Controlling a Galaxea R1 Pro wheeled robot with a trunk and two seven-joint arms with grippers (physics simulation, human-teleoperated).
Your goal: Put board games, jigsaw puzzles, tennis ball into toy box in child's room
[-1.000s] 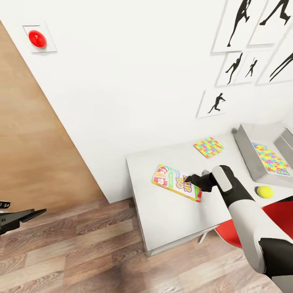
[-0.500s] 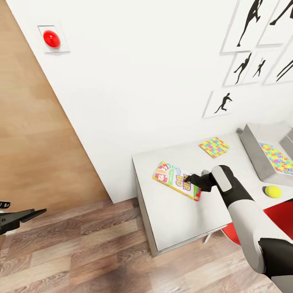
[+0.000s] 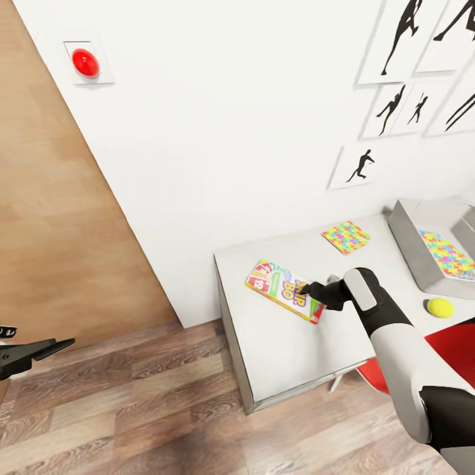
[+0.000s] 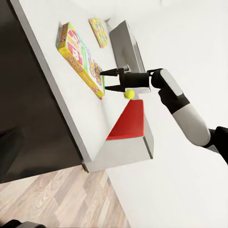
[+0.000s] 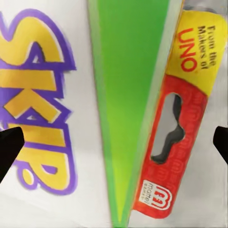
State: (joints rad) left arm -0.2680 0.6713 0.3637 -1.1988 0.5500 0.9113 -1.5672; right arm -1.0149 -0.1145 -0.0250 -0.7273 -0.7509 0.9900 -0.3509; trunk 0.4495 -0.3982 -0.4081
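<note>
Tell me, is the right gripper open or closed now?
Open. The right gripper hangs over the SKIP-BO box; its two fingers stand apart, gripping nothing.

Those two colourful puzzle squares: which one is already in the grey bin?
The puzzle square at the far right lies inside the grey bin. The other puzzle square lies on the bare desk, beside the bin.
</note>
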